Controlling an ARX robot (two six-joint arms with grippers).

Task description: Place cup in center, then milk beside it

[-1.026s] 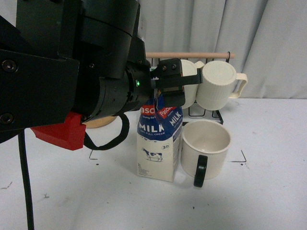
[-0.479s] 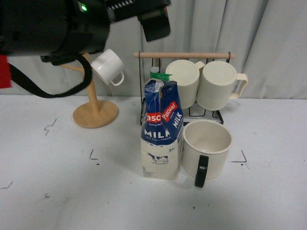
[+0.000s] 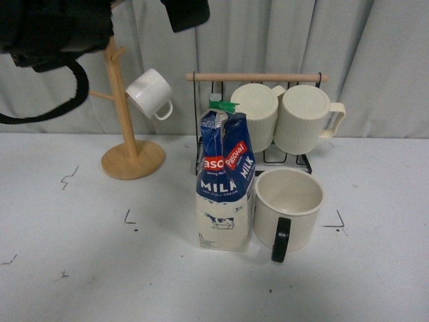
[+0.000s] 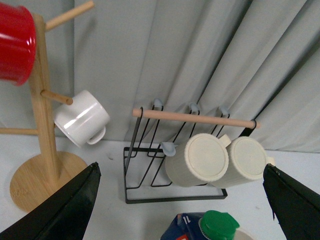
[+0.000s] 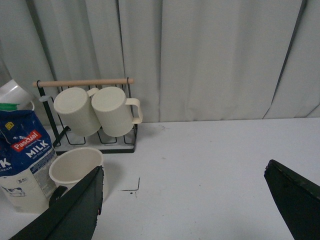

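Note:
The cup (image 3: 289, 202), a wide cream mug with its black handle facing the camera, stands upright on the white table. The milk (image 3: 225, 194), a blue-and-cream carton with a green cap, stands upright against the cup's left side. My left gripper (image 4: 181, 166) hangs open high above the carton, whose green cap (image 4: 216, 225) shows below it; nothing is between the fingers. In the front view only the left arm's dark body (image 3: 53, 27) shows, at the top left. My right gripper (image 5: 185, 167) is open over bare table, with the milk (image 5: 22, 160) and cup (image 5: 75, 165) off to one side.
Behind the cup, a black wire rack with a wooden bar (image 3: 255, 77) holds two ribbed cream mugs (image 3: 301, 121). A wooden mug tree (image 3: 133, 159) at the back left carries a small white mug (image 3: 151, 94) and a red cup (image 4: 15, 45). A grey curtain closes the back.
The left arm, low over the carton's top a second ago, has risen up and to the left, almost out of the front view. The carton now stands by itself beside the cup.

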